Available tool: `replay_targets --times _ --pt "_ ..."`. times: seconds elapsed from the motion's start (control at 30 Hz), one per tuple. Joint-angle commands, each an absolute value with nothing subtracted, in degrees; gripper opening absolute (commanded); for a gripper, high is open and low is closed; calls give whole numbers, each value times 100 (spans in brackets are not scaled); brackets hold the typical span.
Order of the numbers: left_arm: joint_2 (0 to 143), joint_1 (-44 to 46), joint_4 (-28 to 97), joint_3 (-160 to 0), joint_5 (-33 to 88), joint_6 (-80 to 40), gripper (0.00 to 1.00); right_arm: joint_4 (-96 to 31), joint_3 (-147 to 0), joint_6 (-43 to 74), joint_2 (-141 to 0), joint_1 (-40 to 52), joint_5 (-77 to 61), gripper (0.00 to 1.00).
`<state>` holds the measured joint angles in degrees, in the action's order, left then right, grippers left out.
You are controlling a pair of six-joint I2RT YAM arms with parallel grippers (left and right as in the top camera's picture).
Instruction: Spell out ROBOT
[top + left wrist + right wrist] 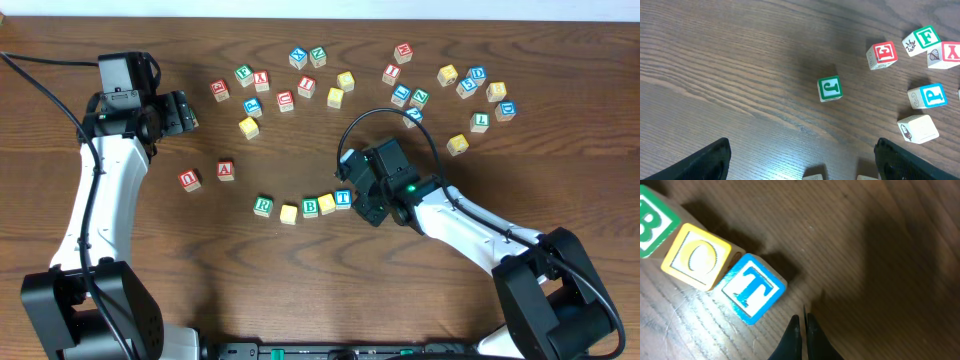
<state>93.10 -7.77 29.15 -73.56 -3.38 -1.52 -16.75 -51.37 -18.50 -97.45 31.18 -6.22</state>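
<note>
Five small wooden alphabet cubes (pixel 310 207) form a curved row; right gripper (pixel 803 320), pressed together, sits just beside the blue-framed T cube (pixel 752 287); left gripper (pixel 188 112) spread.

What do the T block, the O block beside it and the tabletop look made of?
T block: apparently pale wood, with a bare tan side; the top face is painted white with a blue frame and letter. O block: likely the same wood, top face painted white with a yellow frame and letter, matte. Table: dark brown with running grain lines; solid wood or laminate, I cannot tell.
</note>
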Motion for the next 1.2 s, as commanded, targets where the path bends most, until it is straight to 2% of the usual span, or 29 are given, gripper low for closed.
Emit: replay_targets --times 0.0,0.37,0.67,0.77,0.9,1.17 --pt "9183 -794 2908 -7330 -395 -178 90 -1691 -5179 -2139 -9765 3116 -799 1" --pt "9181 -794 2910 -7330 -395 -178 90 -2095 -5179 -2958 -9765 3118 -1275 1" --pt "9183 -794 2910 -7330 -392 -178 90 -2043 -5179 -3190 -9765 3118 -1415 1" --pt "9181 -794 2910 -7330 -395 -178 90 -1911 -5179 -3146 -9765 3116 -1387 1" --pt "9181 -794 2910 -7330 -392 -178 90 -1623 -5179 -2351 -9767 3111 -1081 1" --pt "9183 -794 2910 -7330 -392 -178 90 -1389 -5179 -2322 -9776 3129 -1090 1"
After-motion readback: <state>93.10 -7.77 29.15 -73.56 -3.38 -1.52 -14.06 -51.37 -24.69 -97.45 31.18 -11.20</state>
